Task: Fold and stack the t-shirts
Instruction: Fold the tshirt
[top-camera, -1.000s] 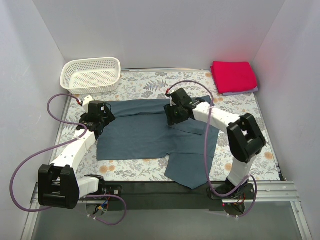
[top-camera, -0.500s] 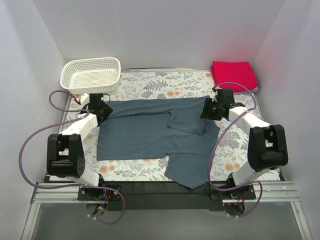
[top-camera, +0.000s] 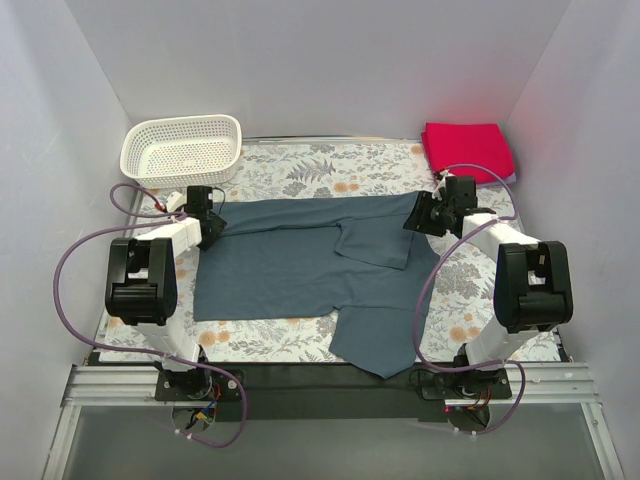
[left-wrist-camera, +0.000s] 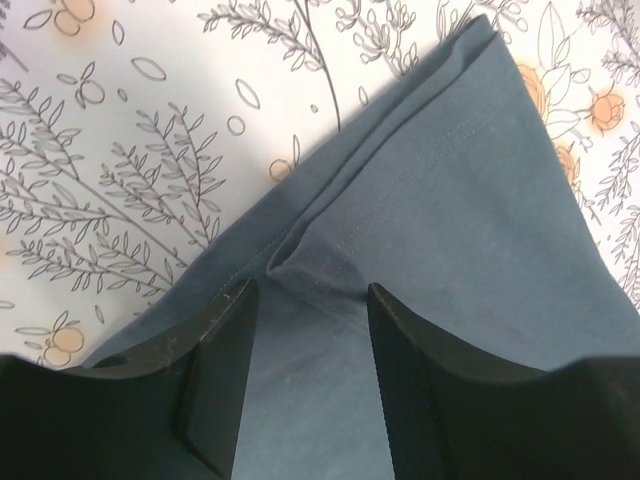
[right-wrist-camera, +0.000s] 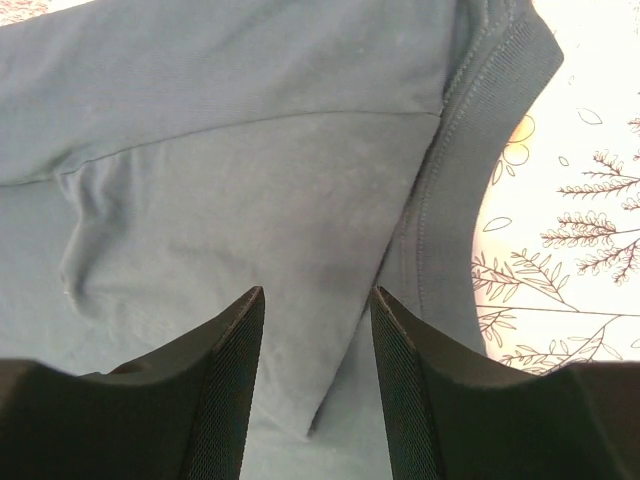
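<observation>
Top external. Slate blue-grey t-shirt (top-camera: 300, 265) lies spread across the middle of the floral table (top-camera: 330, 175), with a smaller flap of the same cloth folded over it right of centre. One part of it trails off the near edge of the table onto the dark strip. The left gripper (top-camera: 212, 222) is low at the shirt's far-left corner and the right gripper (top-camera: 418, 218) is low at its far-right corner, so the two are well apart with the shirt between them. At the far right corner of the table sits the folded red t-shirt (top-camera: 467, 152), on top of the pale lavender t-shirt (top-camera: 485, 183), of which only an edge shows. A white lattice basket (top-camera: 150, 165) stands at the far left.

Left wrist. The left gripper (left-wrist-camera: 310, 295) has its jaws at a middling gap, down on the blue-grey t-shirt (left-wrist-camera: 450, 230) by its hemmed edge. A small ruck of cloth rises just ahead of the fingers (left-wrist-camera: 225, 370). Bare table (left-wrist-camera: 120, 150) lies beyond the hem.

Right wrist. The right gripper (right-wrist-camera: 316, 295) shows much the same gap — jaws apart, layered cloth lying between them. The shirt's ribbed collar (right-wrist-camera: 480, 130) runs just right of the right finger, and the table (right-wrist-camera: 580, 150) shows past it. A fold edge slants down between the fingers.
</observation>
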